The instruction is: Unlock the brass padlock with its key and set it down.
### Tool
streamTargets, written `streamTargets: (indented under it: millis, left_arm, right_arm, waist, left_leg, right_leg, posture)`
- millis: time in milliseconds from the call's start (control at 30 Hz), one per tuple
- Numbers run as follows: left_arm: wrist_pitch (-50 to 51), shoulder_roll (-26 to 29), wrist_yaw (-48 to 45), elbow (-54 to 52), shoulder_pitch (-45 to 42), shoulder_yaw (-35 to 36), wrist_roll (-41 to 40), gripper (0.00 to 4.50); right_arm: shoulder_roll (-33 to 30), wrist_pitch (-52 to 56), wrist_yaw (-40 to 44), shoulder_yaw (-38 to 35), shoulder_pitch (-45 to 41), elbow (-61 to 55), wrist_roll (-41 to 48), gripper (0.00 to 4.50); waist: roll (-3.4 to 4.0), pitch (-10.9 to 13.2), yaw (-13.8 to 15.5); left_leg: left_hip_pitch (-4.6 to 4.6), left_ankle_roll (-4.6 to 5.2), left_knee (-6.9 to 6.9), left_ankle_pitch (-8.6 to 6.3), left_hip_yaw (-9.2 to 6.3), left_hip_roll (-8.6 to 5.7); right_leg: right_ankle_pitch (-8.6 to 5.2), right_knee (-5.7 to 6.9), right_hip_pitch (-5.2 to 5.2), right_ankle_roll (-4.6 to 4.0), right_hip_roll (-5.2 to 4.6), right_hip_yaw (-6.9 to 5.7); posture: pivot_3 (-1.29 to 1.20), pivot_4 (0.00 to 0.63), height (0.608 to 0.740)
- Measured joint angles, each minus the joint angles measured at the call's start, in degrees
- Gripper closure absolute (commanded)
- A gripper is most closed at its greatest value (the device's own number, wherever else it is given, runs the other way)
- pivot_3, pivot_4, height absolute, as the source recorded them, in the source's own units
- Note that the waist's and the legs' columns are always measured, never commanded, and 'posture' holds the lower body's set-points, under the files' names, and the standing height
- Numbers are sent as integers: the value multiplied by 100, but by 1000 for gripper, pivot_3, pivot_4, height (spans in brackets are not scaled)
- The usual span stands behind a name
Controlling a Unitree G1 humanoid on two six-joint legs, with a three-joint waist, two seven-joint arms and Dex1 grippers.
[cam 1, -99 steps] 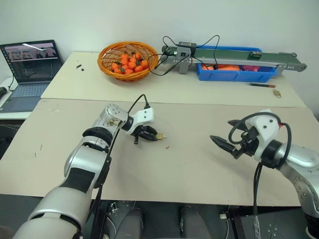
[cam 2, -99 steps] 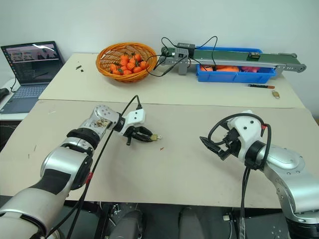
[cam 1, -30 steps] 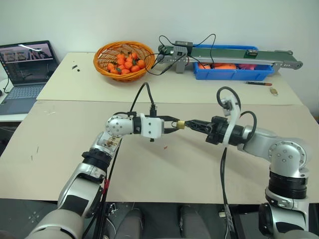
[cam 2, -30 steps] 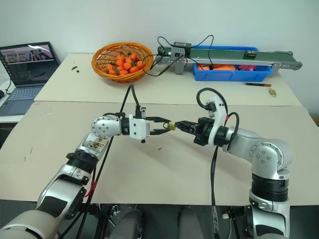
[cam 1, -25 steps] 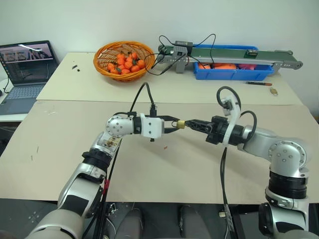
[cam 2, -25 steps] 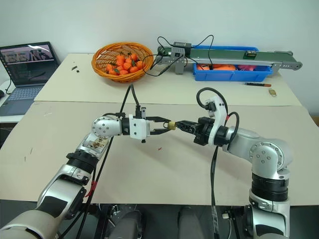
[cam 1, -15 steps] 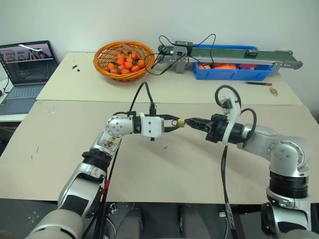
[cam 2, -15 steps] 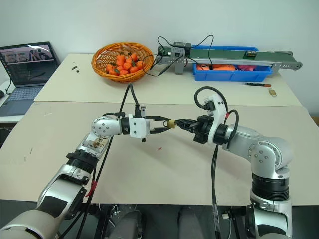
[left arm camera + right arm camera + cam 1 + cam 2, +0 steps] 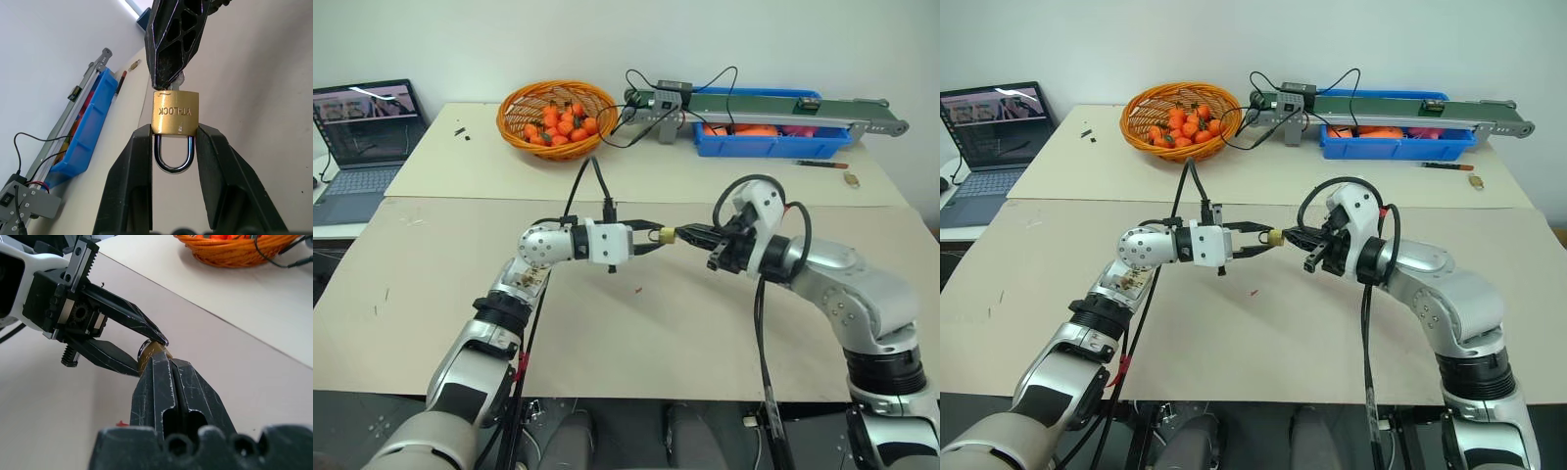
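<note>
From the head view, you see the left gripper (image 9: 658, 235) clamping the brass padlock (image 9: 667, 235) above the table (image 9: 431, 284), well inside its edges. Left wrist: engraving reads "YT·LOCK", probably. Right wrist: the right gripper (image 9: 157, 355), pinched shut, meets the padlock; the key (image 9: 180, 78) is barely visible.

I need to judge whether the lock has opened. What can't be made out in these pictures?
- Key: left wrist view, hidden between the right gripper fingers; its turn unreadable.
- Padlock shackle: both legs seen going into the lock body; catch inside released or not, unclear.
- Head views: padlock too small.
</note>
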Motion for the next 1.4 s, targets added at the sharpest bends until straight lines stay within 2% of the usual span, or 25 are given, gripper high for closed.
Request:
streamTargets:
  millis: [467,533,633,733,867,1167,1400]
  left_arm:
    - [36,-25,54,-9,-39,82,-114,3659]
    - [36,-24,53,-9,-40,81,-114,3659]
    - [36,-23,37,-9,-39,57,-109,3659]
    - [36,-24,10,-9,-40,13,-105,3659]
    - [35,-160,-62,-9,-40,-215,-39,3659]
    - [34,-111,-59,-9,-40,-221,-29,3659]
    - [28,-76,-57,-9,-40,-221,-28,3659]
  right_arm:
    - [351,-734,154,18,6,74,-674,4483]
    - [414,-614,164,-54,6,77,-540,4483]
    - [620,124,-13,-412,-24,78,41,4483]
    - [720,669,-167,-618,-134,75,473,3687]
    - [792,925,-273,-700,-364,-12,875,2262]
    - [537,1178,-354,-834,-363,-42,1122,2262]
    - [4,1246,-70,-972,6,165,1138,2262]
  waist:
    - [0,0,9]
    - [0,0,5]
    - [0,0,7]
    - [1,0,5]
    - [1,1,10]
    - [2,1,9]
    - [1,1,18]
  left_leg:
    - [0,0,0,0,0,0]
    - [0,0,0,0,0,0]
    - [1,0,-1,0,-1,0]
    - [2,0,-1,0,-1,0]
    - [-2,0,-2,0,-1,0]
    - [-1,0,-2,0,-1,0]
    - [-1,0,-2,0,-1,0]
  right_leg:
    - [0,0,0,-1,0,0]
    - [1,0,0,-2,0,0]
    - [2,1,0,-4,0,0]
    - [2,1,0,-4,0,0]
    - [2,-1,-1,-4,0,0]
    - [2,0,-1,-3,0,0]
    - [2,-1,1,-3,0,0]
  posture:
    - [0,150,717]
    - [0,150,717]
    - [0,150,717]
    - [0,150,717]
    - [0,150,717]
    - [0,150,717]
    - [0,150,717]
